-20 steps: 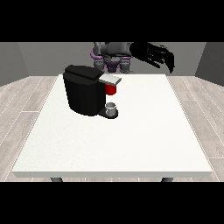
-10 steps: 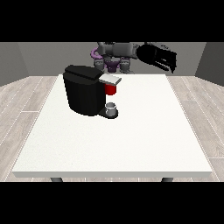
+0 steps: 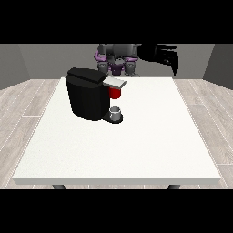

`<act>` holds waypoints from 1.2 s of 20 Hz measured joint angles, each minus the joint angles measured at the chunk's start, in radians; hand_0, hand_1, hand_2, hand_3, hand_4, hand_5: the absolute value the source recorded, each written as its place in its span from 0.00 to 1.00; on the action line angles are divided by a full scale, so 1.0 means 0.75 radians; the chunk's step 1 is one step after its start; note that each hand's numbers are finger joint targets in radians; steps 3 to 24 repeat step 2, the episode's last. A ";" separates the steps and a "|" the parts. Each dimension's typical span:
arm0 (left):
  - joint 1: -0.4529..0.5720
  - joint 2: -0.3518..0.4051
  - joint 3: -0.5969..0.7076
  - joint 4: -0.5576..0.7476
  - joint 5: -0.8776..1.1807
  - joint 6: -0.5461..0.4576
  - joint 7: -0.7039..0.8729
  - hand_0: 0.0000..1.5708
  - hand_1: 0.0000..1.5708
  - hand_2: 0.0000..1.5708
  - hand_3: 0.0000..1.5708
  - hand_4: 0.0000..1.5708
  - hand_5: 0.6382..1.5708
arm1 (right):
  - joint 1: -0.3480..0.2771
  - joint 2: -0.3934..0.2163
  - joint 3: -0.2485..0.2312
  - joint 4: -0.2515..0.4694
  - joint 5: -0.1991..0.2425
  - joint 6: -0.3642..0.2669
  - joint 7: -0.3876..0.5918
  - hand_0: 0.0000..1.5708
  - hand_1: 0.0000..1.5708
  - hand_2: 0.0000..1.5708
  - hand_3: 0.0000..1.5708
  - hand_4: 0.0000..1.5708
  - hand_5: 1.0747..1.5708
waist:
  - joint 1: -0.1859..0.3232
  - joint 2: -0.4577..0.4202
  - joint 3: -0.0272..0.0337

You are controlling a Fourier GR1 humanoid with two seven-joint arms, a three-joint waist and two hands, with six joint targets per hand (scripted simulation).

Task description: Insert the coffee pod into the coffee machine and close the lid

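Up in the air at the view's right, my black robot hand [image 3: 164,55] hangs with fingers curled down and holding nothing. It waits well apart from the boxy black coffee machine [image 3: 88,93] on the flat white table [image 3: 136,145]. A small grey thing [image 3: 116,112] sits under the machine's spout; maybe a cup.

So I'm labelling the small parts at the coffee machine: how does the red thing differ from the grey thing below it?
The red thing at the machine sits high, tucked under the grey lid; the grey thing stands low on the machine's base. The red one is partly hidden; the grey one shows whole. Both are small and sit at the coffee machine's front.
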 measured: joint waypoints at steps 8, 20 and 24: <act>0.039 0.006 0.024 0.034 -0.002 0.014 -0.030 0.00 0.00 0.00 0.00 0.17 1.00 | 0.059 0.059 0.043 -0.028 -0.006 0.009 -0.046 0.00 0.00 0.00 0.00 0.17 1.00 | -0.062 -0.036 -0.0003; 0.039 0.006 0.024 0.034 -0.002 0.014 -0.030 0.00 0.00 0.00 0.00 0.17 1.00 | 0.059 0.059 0.043 -0.028 -0.006 0.009 -0.046 0.00 0.00 0.00 0.00 0.17 1.00 | -0.062 -0.036 -0.0003; 0.039 0.006 0.024 0.034 -0.002 0.014 -0.030 0.00 0.00 0.00 0.00 0.17 1.00 | 0.059 0.059 0.043 -0.028 -0.006 0.009 -0.046 0.00 0.00 0.00 0.00 0.17 1.00 | -0.062 -0.036 -0.0003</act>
